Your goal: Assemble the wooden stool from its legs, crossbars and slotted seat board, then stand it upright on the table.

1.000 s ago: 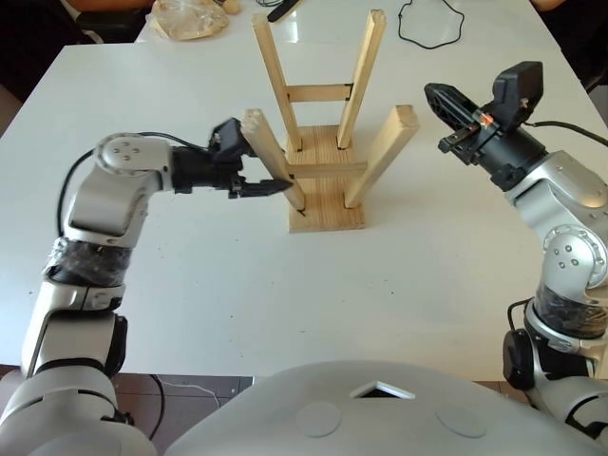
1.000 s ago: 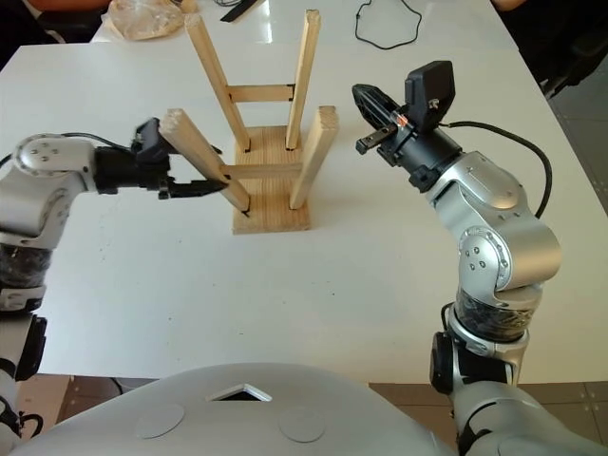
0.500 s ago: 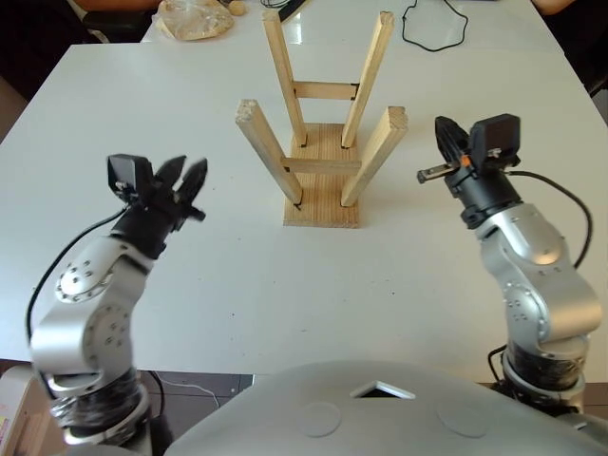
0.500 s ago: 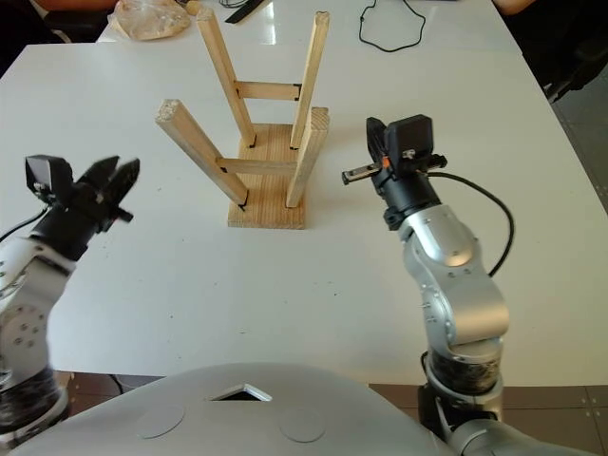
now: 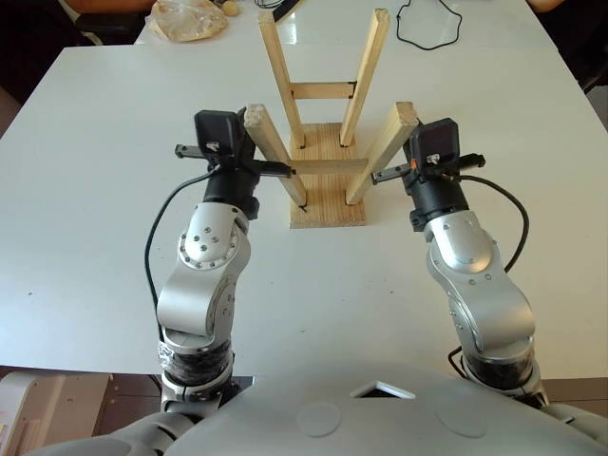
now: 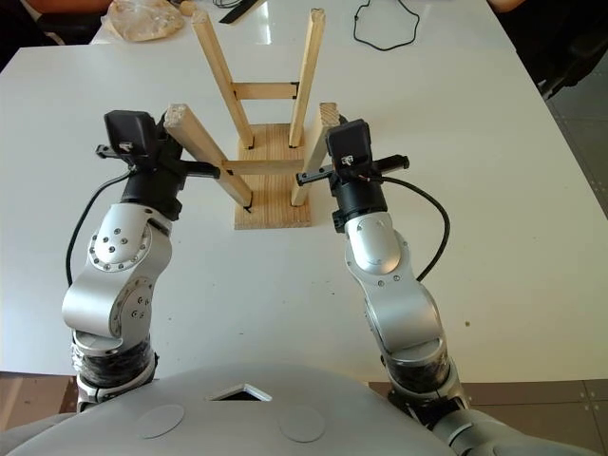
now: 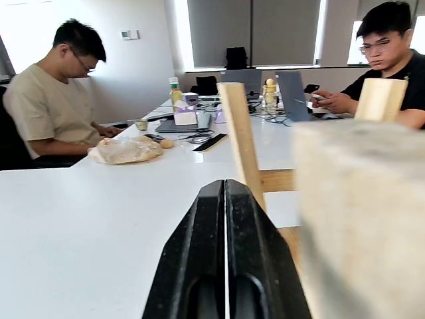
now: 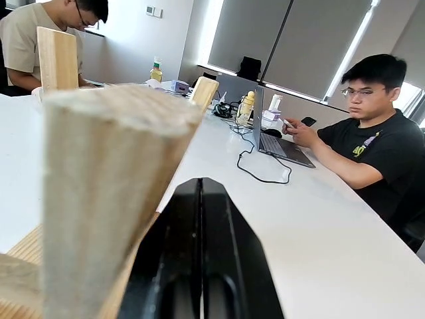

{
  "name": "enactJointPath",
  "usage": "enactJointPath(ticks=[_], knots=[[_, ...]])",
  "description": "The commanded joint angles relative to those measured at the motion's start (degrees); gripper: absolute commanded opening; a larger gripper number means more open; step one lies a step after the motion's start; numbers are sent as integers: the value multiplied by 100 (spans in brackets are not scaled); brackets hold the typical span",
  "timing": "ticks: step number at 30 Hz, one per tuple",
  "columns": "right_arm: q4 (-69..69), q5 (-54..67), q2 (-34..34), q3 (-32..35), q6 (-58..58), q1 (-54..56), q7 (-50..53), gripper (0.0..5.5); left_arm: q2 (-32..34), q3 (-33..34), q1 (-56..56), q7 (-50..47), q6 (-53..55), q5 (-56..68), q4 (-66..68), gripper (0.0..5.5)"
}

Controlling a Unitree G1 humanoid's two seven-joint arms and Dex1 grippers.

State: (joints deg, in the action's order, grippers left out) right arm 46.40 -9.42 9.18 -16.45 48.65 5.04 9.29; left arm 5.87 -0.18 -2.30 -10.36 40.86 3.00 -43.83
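Pale wooden stool, assembled, rests inverted on the white table, with its slotted seat board down. Left gripper and right gripper, fingers pressed together and empty, flank its near legs.

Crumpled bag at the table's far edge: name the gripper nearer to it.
Left. The left gripper is beside the near left leg of the stool, on the side toward the bag; the right gripper is beside the near right leg, farther across.
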Motion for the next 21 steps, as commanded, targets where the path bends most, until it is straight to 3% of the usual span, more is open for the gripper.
enactJointPath(ticks=[1, 3, 5, 7, 9, 11, 16, 19, 21], knots=[[-87, -504, 327, 1598, 4, -49, 336, 0, 413, 1091, 541, -232, 12, -626, -391, 3], [-132, -599, 279, 1486, 27, 19, 296, 0, 404, 970, 720, -43, 87, -586, -555, 3], [-196, -358, 38, 606, 20, 120, -123, 0, 212, 434, 626, 344, 182, -194, -533, 3], [-89, 84, -79, -998, -145, 310, -950, 0, 105, -900, 335, 1072, 322, 342, -544, 3], [147, 390, -265, -2096, -45, 416, -1377, 0, 2, -2112, -64, 1703, 407, 726, -522, 3], [180, 499, -115, -2048, -41, 404, -1699, 0, -99, -2425, -102, 2013, 407, 1024, -449, 3], [121, 494, 245, -1579, -123, 99, -1842, 0, -21, -2001, 276, 1978, 233, 1040, -448, 3], [29, 399, 212, -810, -304, 97, -1595, 0, -136, -1294, 402, 1497, 189, 743, -438, 3], [107, 725, 97, 171, -324, 193, -1656, 0, -123, -217, 430, 1096, 165, 568, -351, 3]])
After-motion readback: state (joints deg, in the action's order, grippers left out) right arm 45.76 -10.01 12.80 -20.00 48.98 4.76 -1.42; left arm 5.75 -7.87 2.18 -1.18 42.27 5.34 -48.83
